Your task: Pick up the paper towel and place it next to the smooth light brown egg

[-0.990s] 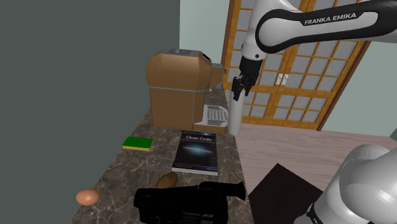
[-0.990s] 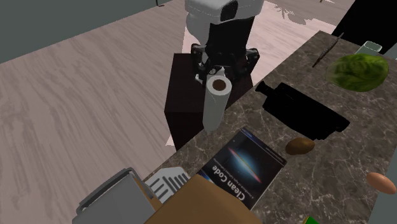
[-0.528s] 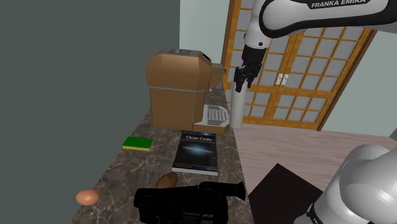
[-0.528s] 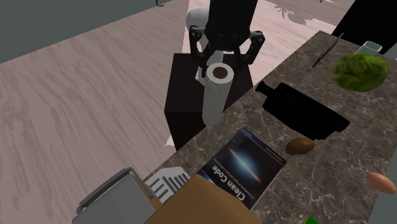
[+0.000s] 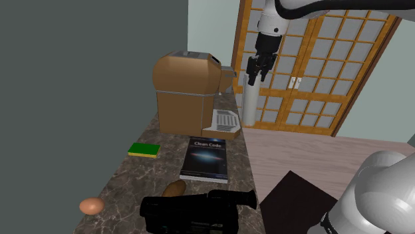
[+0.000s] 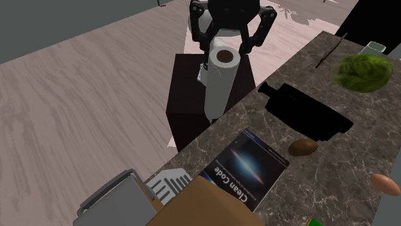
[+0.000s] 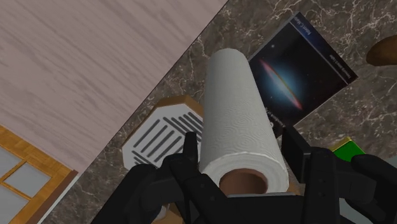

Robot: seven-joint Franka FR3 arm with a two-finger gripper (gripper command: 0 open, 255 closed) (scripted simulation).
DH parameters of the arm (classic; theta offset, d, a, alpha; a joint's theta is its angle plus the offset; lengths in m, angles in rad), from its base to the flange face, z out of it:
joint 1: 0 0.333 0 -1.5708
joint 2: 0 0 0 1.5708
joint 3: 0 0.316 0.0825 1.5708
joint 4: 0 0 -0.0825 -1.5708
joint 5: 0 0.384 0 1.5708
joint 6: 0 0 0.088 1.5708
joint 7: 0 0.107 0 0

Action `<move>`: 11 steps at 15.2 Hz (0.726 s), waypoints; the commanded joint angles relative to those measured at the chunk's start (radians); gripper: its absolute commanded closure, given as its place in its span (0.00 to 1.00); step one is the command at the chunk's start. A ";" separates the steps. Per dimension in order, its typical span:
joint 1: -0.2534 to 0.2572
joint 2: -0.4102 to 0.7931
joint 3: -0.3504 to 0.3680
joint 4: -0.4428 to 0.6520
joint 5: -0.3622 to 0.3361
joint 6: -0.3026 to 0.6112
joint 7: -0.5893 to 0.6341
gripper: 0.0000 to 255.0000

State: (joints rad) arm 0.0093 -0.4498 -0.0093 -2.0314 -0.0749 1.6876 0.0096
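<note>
- My pincer [image 7: 242, 160] is clamped on the top end of the paper towel roll [image 7: 236, 121], with 1 of my 2 fingers [image 7: 296, 151] pressed to each side of it.
- The roll hangs straight down from my pincer, long axis upright. It looks lifted off the surface [image 5: 133, 183], over the edge beside the coffee machine [image 5: 186, 93] and its grated tray.
- The egg [image 5: 92, 205] lies well apart from me. It sits at the far end of the surface, toward the shoulder view's lower left and at the second exterior view's lower right [image 6: 385, 183].
- So the carry runs along the length of the surface, away from the coffee machine and toward the egg.
- Under the roll's low end and toward the egg lies a dark book [image 7: 302, 70], flat on the surface. I judge it low enough to pass over.
- Beyond the book are a brown lump [image 5: 175, 189] and a black camera [image 5: 193, 211], both near the path. The camera is bulkier, so I should keep the roll high there.
- A green sponge [image 5: 145, 149] lies by the wall side, between the coffee machine and the egg.
- The stone just beside the egg looks bare, so the roll can stand there. I must lower it gently, since a nudge could set the egg rolling.
</note>
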 commanded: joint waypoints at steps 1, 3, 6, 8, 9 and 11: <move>0.000 0.005 0.001 0.030 0.001 -0.025 0.000 1.00; 0.000 0.012 0.002 0.064 0.001 -0.052 -0.002 1.00; 0.000 0.025 0.002 0.117 0.001 -0.092 -0.004 1.00; 0.000 0.035 0.003 0.153 0.002 -0.118 -0.006 1.00; 0.000 0.040 0.003 0.172 0.002 -0.132 -0.007 1.00; 0.000 0.050 0.003 0.205 0.002 -0.155 -0.008 1.00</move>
State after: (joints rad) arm 0.0094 -0.4040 -0.0063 -1.8437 -0.0732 1.5456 0.0019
